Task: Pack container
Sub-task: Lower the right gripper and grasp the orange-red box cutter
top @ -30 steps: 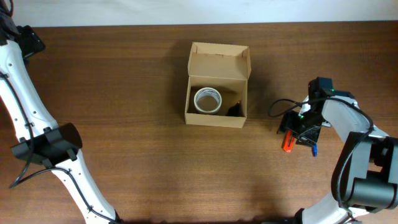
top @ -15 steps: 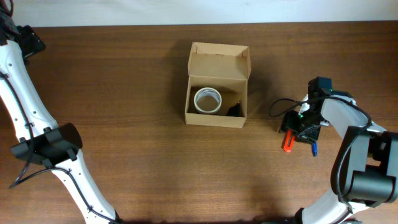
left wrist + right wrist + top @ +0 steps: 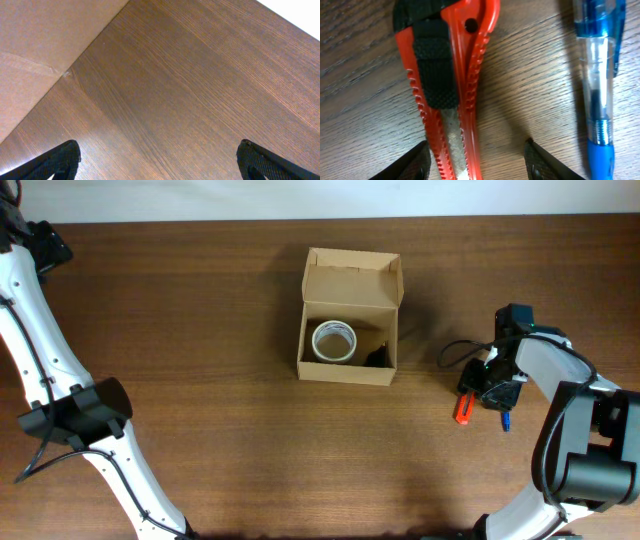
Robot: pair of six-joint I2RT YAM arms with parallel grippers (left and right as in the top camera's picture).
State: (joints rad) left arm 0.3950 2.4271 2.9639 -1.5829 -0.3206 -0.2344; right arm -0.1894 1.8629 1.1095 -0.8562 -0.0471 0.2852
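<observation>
The container (image 3: 347,372) is a tan cardboard box at the table's middle, its flap lid (image 3: 352,283) open toward the far side. A white tape roll (image 3: 334,341) and a small black item (image 3: 378,357) lie inside. My right gripper (image 3: 490,392) is low over a red utility knife (image 3: 462,411) with a blue pen (image 3: 504,420) beside it. In the right wrist view the open jaws (image 3: 480,162) straddle the knife (image 3: 447,75), and the pen (image 3: 600,75) lies just outside the right finger. My left gripper (image 3: 160,155) is open and empty over bare wood.
The left arm (image 3: 40,330) runs along the table's left side up to the far-left corner. A tan surface (image 3: 45,35) fills the upper left of the left wrist view. The table's far edge (image 3: 320,220) meets a white wall.
My right gripper has shifted slightly to the right over the knife. The knife, pen, box and left arm have not moved.
</observation>
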